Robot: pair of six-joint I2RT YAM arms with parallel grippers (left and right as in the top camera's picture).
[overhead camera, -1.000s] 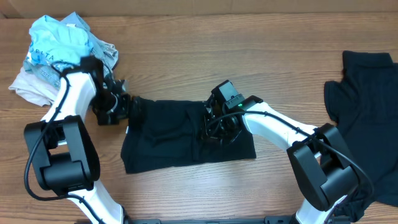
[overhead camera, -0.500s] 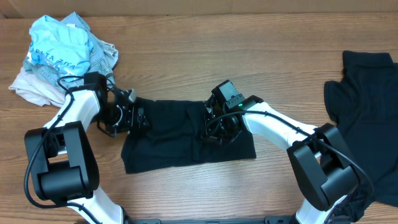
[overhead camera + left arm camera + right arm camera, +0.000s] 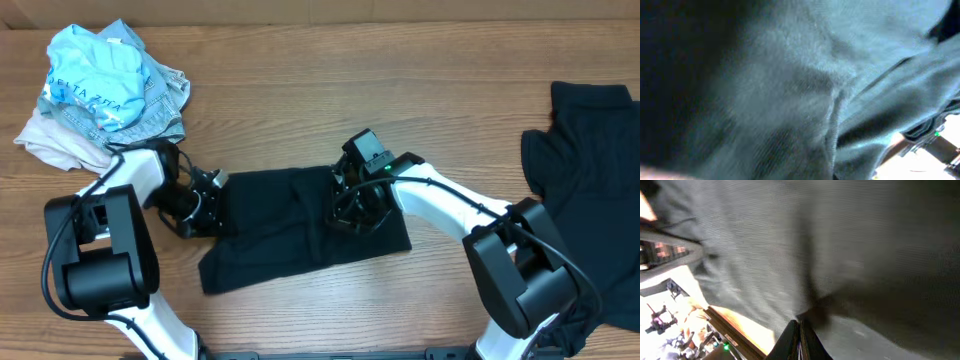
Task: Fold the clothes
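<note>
T-shirt [image 3: 280,225] edge at nine o'clock slides toward five with our left gripper [image 3: 212,205], closure we cannot tell; right gripper [image 3: 352,205] pinches it, so we judge this straightening, not folding.

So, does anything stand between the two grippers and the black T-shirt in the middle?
Nothing visible does. The left gripper is at the left edge of the black T-shirt, the right gripper on its right half. The pale clothes pile and the other black shirt lie aside.
</note>
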